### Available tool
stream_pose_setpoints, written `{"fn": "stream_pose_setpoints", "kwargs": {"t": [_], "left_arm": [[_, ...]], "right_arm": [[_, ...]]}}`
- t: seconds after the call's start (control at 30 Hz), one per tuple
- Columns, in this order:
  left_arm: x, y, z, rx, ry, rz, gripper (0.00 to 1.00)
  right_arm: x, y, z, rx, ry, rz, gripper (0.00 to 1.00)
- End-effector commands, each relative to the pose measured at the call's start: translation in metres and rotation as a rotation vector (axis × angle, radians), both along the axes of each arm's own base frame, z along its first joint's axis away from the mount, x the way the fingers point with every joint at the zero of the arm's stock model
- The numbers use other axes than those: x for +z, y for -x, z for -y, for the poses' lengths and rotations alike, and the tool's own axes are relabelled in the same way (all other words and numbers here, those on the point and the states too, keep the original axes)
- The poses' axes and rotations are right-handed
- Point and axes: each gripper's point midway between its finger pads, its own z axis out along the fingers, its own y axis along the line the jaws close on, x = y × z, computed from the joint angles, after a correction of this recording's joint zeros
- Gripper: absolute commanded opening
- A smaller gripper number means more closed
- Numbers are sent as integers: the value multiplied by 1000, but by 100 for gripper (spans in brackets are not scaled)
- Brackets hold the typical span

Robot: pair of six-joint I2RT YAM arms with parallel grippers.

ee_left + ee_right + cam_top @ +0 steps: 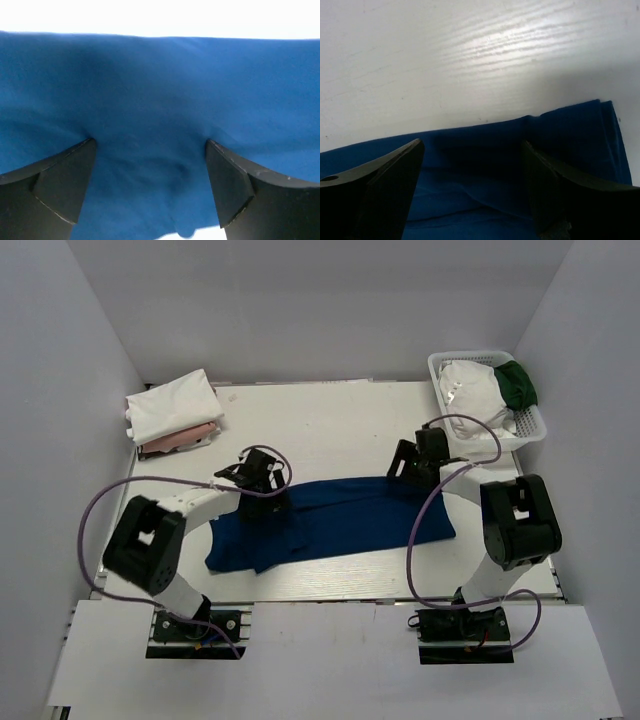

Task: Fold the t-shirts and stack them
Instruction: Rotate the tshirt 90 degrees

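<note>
white walls close in a pale surface (pixel 340 420), and across its lower middle in the top view lies the royal-blue t-shirt (pixel 340 520), spread as a long band that runs from lower left up toward the right.

the left pincer (pixel 266 502) stands over the left part of that band. in its wrist view the left pincer (pixel 150 145) is spread as wide as it goes. both dark fingertips (pixel 82 150) hover over the blue cloth (pixel 160 90). nothing is caught between the jaws.

the right pincer (pixel 402 470) sits at the upper right end of the shirt. its wrist view shows it (pixel 472 145) almost as wide, straddling the shirt's edge (pixel 560 130) where blue meets bare surface (pixel 470 50). it grips nothing, and i cannot tell whether its tips touch the cloth.

at upper left of the top view a folded white t-shirt (pixel 172 405) rests on a pale pink t-shirt (pixel 182 440), well apart from the blue one. at upper right a white lattice basket (pixel 530 430) holds a crumpled white t-shirt (pixel 475 390) and a dark green t-shirt (pixel 518 383) beside it.
</note>
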Motion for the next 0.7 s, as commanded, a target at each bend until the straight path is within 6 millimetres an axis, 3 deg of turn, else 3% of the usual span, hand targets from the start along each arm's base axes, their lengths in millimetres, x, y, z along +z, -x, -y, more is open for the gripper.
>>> {"fn": "stream_pose_setpoints", "kwargs": {"t": [0.0, 0.03, 0.07, 0.1, 0.13, 0.17, 0.2, 0.23, 0.3, 0.33, 0.4, 0.43, 0.5, 0.53, 0.6, 0.63, 0.67], "left_arm": [[-26, -18, -3, 37, 29, -35, 100], [-22, -39, 1, 39, 53, -30, 100], [-47, -43, 2, 13, 10, -86, 100], [-53, -53, 0, 15, -5, -103, 100], [-38, -89, 10, 6, 12, -41, 100], [-38, -105, 15, -21, 1, -29, 100], [-60, -115, 20, -42, -15, -68, 100], [-31, -161, 41, -70, 42, 30, 100], [-25, -199, 62, -137, 63, 72, 100], [-25, -237, 84, -166, 97, 102, 100], [-26, -265, 117, -254, 161, 129, 100], [-26, -291, 148, -324, 265, 184, 100], [-12, -295, 189, -401, 465, 225, 100], [2, -310, 200, -401, 532, 320, 100], [-16, -311, 203, -358, 582, 321, 100], [-4, -316, 211, -361, 593, 374, 100], [-6, -319, 212, -362, 595, 380, 100]], "right_arm": [[-14, 30, 11, -62, 30, -77, 83], [-16, 35, 12, -68, 32, -87, 83], [-14, 39, 13, -70, 41, -88, 83], [-16, 47, 11, -60, 49, -103, 83], [-18, 63, 8, -40, 57, -111, 82], [-19, 69, 9, -28, 81, -113, 80], [-25, 88, -2, 18, 100, -142, 79], [-31, 102, -5, 51, 112, -162, 79], [-29, 126, -13, 92, 112, -187, 79], [-28, 147, -36, 183, 100, -187, 79], [-26, 181, -62, 307, 44, -214, 82], [-35, 210, -73, 381, 26, -262, 84], [-31, 233, -96, 489, -29, -270, 90], [-33, 244, -102, 526, -26, -281, 90], [-39, 261, -104, 586, -4, -293, 90], [-40, 273, -111, 638, -5, -293, 90], [-39, 277, -113, 662, -9, -288, 90]]}}
